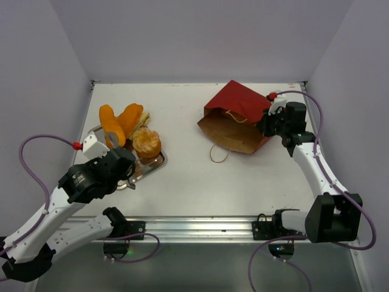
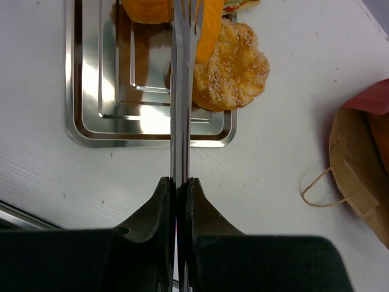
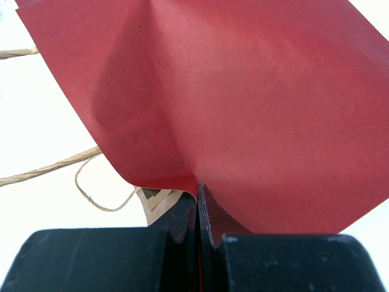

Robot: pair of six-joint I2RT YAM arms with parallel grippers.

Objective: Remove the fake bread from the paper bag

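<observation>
The dark red paper bag (image 1: 237, 112) lies on its side at the back right, its brown mouth facing the front, one cord handle (image 1: 219, 152) on the table and the other at the mouth's upper edge. My right gripper (image 3: 198, 190) is shut on the bag's red edge (image 3: 243, 91). My left gripper (image 2: 180, 182) is shut on the metal tongs (image 2: 180, 91), which reach over the tray (image 2: 91, 131). Their tips sit against a long orange roll (image 2: 209, 24); whether they pinch it I cannot tell. The seeded bun (image 2: 234, 67) rests on the tray's corner. Two rolls (image 1: 111, 125), the bun (image 1: 146, 142) and a sandwich wedge (image 1: 143, 120) crowd the tray.
The square metal tray (image 1: 155, 165) sits at the left, partly hidden under my left arm. White walls close the table at the back and sides. A metal rail (image 1: 194, 226) runs along the near edge between the arm bases.
</observation>
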